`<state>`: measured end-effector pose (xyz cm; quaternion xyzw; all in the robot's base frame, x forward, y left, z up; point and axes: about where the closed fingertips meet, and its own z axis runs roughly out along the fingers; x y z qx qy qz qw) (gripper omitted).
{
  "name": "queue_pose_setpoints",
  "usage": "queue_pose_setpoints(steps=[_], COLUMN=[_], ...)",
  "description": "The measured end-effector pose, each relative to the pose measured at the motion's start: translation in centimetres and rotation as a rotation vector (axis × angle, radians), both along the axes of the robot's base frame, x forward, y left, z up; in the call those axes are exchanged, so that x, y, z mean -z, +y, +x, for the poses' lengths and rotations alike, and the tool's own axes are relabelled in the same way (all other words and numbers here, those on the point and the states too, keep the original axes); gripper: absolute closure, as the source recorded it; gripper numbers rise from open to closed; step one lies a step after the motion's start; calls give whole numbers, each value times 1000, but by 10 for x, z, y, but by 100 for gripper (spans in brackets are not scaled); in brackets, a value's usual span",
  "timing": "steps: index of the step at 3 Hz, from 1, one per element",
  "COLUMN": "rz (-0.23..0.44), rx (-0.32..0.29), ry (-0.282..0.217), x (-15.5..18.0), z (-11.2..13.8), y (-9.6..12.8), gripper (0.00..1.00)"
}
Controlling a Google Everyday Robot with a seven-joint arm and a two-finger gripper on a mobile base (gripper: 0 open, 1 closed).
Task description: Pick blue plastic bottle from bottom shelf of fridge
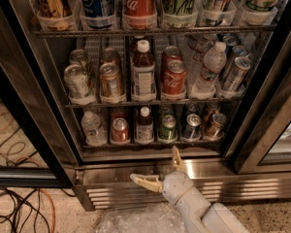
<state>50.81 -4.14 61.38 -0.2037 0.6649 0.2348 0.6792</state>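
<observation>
The fridge [34,106] stands open with wire racks of drinks. On the bottom shelf [150,143] the small blue plastic bottle [145,125], white cap, dark liquid, pale label, stands third from the left between a red can [120,129] and a green can [168,127]. My gripper [154,165] is open below the shelf, in front of the ribbed steel base [242,178]. One finger [176,158] points up toward the shelf edge, the other finger [145,181] points left. The gripper holds nothing and is well short of the bottle.
A larger bottle of the same look [143,72] and a clear water bottle [208,67] stand on the middle rack among cans. A small clear bottle [92,127] is at the bottom shelf's left. Dark door frames [266,125] flank the opening. Cables [14,203] lie on the floor at left.
</observation>
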Motion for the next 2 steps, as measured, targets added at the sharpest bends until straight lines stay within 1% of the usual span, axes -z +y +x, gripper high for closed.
queue_pose_setpoints(steps=[1, 2], rz=[-8, -24], rx=[4, 32], ry=[-3, -1], x=[3, 14], z=[5, 18], y=[1, -4], gripper=[0, 0])
